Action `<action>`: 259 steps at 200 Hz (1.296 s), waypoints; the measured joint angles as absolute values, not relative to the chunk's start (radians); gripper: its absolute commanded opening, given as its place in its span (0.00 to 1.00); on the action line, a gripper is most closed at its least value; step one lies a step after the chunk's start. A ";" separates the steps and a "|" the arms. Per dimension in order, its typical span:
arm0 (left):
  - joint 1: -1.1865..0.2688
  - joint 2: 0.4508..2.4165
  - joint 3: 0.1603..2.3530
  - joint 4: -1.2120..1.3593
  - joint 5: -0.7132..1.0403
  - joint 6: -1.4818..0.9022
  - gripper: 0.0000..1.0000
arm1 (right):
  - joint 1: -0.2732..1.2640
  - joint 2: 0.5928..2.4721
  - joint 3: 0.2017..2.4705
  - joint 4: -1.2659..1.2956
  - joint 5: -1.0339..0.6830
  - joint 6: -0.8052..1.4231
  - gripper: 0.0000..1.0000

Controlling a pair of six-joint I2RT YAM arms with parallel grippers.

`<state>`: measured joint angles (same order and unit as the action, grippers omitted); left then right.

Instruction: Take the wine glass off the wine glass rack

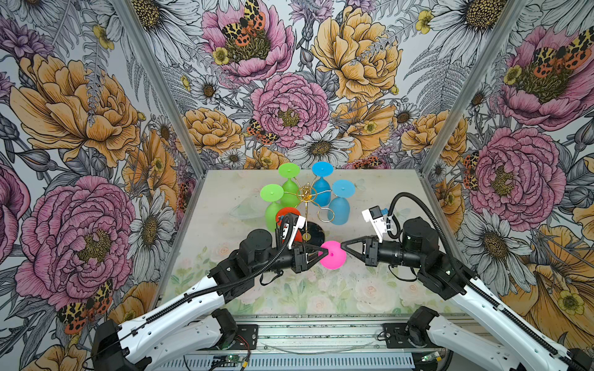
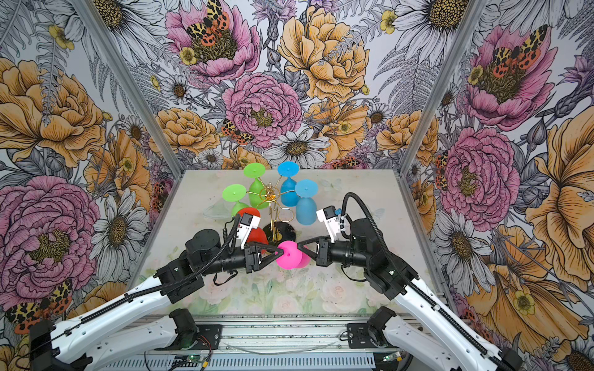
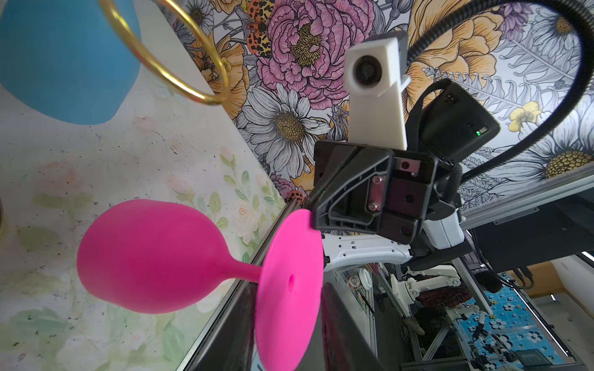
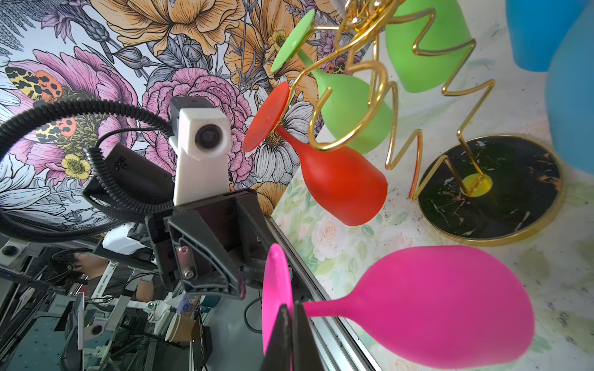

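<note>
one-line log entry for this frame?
pink wine glass: clear of wine glass rack | right gripper: shut on its foot | left gripper: at foot rim, grip unclear | rack: five glasses hanging

Clear: bare table [image 1: 369, 289], lower centre of both top views | Obstructed: wine glass rack [image 1: 307, 192] with hung glasses [image 1: 339, 210], upper centre; pink wine glass [image 1: 334, 257], mid-frame

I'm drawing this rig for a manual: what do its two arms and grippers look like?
Both the left arm and right arm have white lower shells and matte black joints. A black ribbed cable conduit runs along each. The left gripper and right gripper are black triangular frames tapering to a point, each topped by a white boxy wrist camera.
</note>
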<state>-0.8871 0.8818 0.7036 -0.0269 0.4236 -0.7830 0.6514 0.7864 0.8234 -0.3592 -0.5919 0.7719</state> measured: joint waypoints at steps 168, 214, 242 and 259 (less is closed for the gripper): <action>-0.888 0.881 0.688 0.009 0.472 -0.804 0.00 | 0.651 0.760 0.827 -0.403 -0.571 0.760 0.34; -0.912 0.871 0.675 -0.001 0.481 -0.735 0.00 | 0.619 0.723 0.913 -0.564 -0.516 0.737 0.49; -0.992 0.859 0.682 -0.058 0.451 -0.619 0.00 | 0.547 0.733 0.968 -0.684 -0.443 0.703 0.52; -1.065 0.860 0.704 -0.118 0.401 -0.529 0.00 | 0.496 0.762 0.979 -0.733 -0.432 0.685 0.56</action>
